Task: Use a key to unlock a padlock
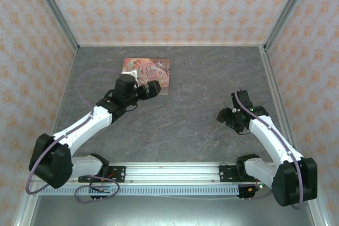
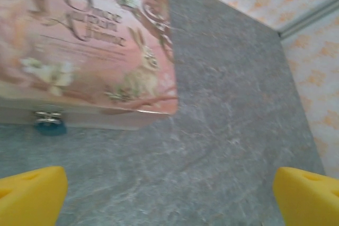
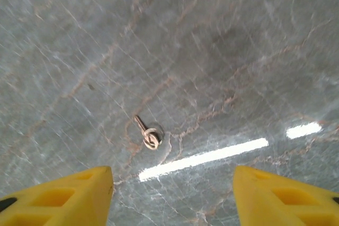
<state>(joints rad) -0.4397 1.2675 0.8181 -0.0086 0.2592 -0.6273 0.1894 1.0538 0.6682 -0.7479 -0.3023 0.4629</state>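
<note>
A tiny teal padlock [image 2: 50,126] hangs from the metal clasp on the front wall of a pink picture-printed box [image 2: 90,41], [image 1: 153,70]. My left gripper [image 2: 169,205], [image 1: 155,89] hovers just in front of the box, open wide, with only bare table between its yellow fingertips [image 2: 32,194]. The padlock sits ahead and to the left of that gap. A small metal key [image 3: 148,135] on a ring lies flat on the table. My right gripper [image 3: 172,197], [image 1: 223,116] is low over the table, open. The key lies just ahead of its fingertips [image 3: 63,197], left of centre, untouched.
The grey marbled tabletop [image 1: 190,109] is ringed by patterned walls [image 1: 175,3]. The box stands at the back left of centre. A rail [image 1: 169,170] with both arm bases runs along the near edge.
</note>
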